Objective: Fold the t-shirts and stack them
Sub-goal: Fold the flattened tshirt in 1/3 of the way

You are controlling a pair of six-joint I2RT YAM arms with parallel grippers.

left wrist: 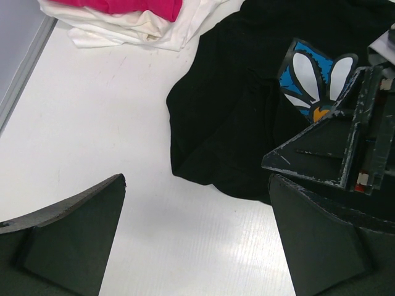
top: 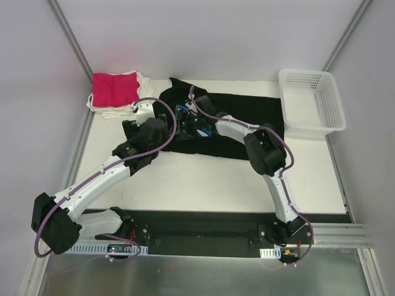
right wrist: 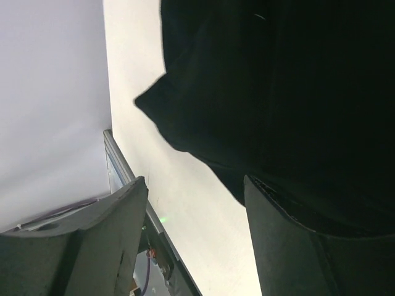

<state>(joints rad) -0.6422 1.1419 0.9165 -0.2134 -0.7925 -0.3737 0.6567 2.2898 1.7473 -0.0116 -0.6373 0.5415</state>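
A large black t-shirt (top: 247, 120) lies spread across the back middle of the table; its blue-and-white daisy print (left wrist: 315, 80) shows in the left wrist view. A magenta-pink t-shirt (top: 114, 89) lies folded on top of white ones (top: 102, 108) at the back left. My left gripper (left wrist: 197, 185) is open over bare table just short of the black shirt's left edge (left wrist: 203, 166). My right gripper (right wrist: 194, 182) is also open, with the black shirt's edge showing between and beyond its fingers. It hovers over the shirt's left part (top: 188, 117).
A white mesh basket (top: 311, 102) stands at the back right, touching the black shirt's right end. The right gripper's body (left wrist: 358, 142) is close to the left gripper's right side. Metal frame posts and grey walls border the table.
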